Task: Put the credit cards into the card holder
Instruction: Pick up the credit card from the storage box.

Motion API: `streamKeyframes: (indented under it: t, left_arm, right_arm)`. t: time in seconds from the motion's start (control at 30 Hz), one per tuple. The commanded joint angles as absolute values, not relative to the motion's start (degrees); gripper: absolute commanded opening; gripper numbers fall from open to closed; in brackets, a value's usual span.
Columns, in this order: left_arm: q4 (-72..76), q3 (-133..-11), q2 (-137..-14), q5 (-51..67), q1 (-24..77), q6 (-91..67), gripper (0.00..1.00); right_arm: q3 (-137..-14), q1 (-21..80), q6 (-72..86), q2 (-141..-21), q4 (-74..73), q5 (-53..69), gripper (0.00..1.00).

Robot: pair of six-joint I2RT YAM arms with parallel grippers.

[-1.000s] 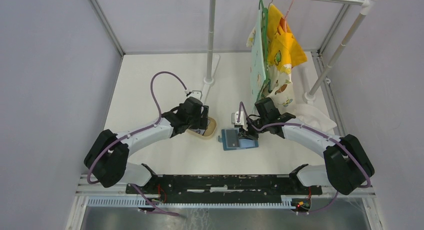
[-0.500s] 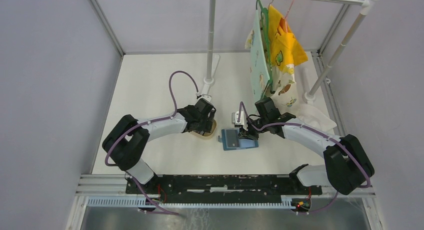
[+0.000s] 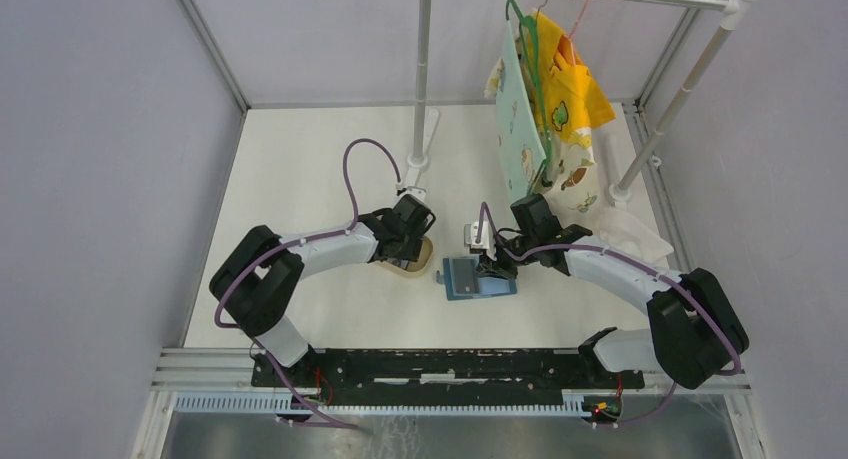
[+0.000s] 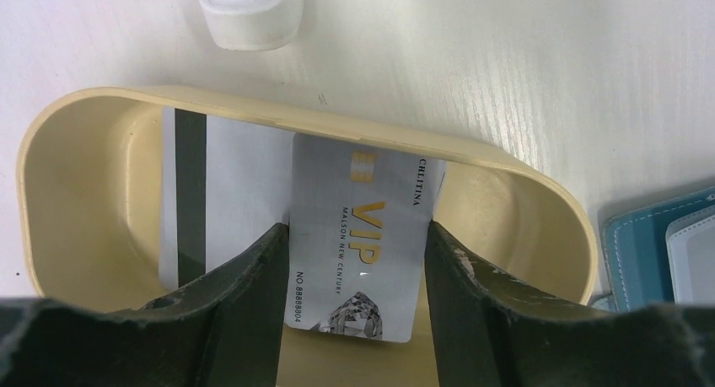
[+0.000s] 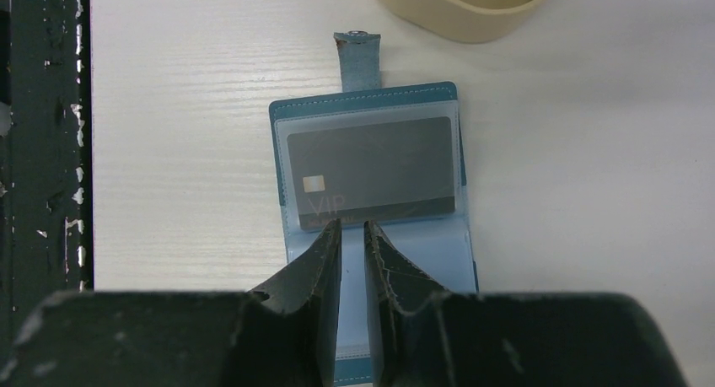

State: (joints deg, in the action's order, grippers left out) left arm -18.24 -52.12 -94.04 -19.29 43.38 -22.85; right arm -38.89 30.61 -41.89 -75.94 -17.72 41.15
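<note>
My left pincer [image 4: 356, 233] flanks the pale VIP card [image 4: 362, 185] in the tan tray [image 4: 76, 159] and hides its lower sides; I cannot tell if it clamps. A striped card [image 4: 211, 193] lies partly beneath. My right pincer [image 5: 352, 228], nearly closed, covers the open card holder [image 5: 371, 94] just below the dark card [image 5: 371, 172]; I cannot tell whether it pinches anything.

Tray [image 4: 76, 201]: tan plastic, smooth, soft shine.
Silver card [image 4: 358, 252] in tray: glossy plastic, gold shiny print.
White card [image 4: 219, 193] at 9 o'clock of it: smooth, black glossy stripe.
Left gripper [image 4: 357, 231] fingers [image 4: 244, 311]: dark, matt, rough.
White foot [image 4: 253, 16] at 12 o'clock of tray: smooth plastic.
Card holder [image 5: 396, 93]: teal, leather look, stitched edge; inside sleeve [image 5: 422, 252] clear soft plastic.
Dark card [image 5: 371, 172] under sleeve: grey, matt.
Table [image 5: 185, 151]: white, matt, fine wood-like grain.
Rail [image 5: 42, 151] at 6 o'clock: black paint, chipped, metal showing.
Rack pole [image 3: 423, 79]: shiny metal.
Hanging clothes [image 3: 570, 89]: soft printed cloth.
</note>
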Motion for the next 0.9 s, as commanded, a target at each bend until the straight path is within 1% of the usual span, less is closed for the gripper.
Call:
streamKeyframes:
  t: [0.0,0.27,0.53,0.73,0.87]
  left_arm:
    - [-19.0,-53.4,-90.3,-17.8,42.9,-23.0,0.44]
    - [-17.0,-50.7,-84.3,-12.8,40.2,-23.2,0.44]
    - [-13.5,-47.7,-82.9,-8.3,37.6,-22.9,0.42]
    - [-9.1,-44.9,-81.6,-4.5,35.2,-24.0,0.36]
    - [-5.3,-42.2,-79.6,-2.3,33.6,-25.3,0.33]
  right_arm:
    - [-39.8,30.4,-42.6,-74.2,-17.0,43.1,0.21]
    - [-39.3,30.3,-41.4,-74.4,-16.1,45.1,0.21]
    - [-38.4,30.4,-38.5,-75.2,-13.2,47.8,0.24]
    - [-40.4,33.0,-27.1,-77.7,-4.9,51.6,0.27]
    - [-44.1,34.5,-14.3,-81.0,4.7,51.5,0.29]
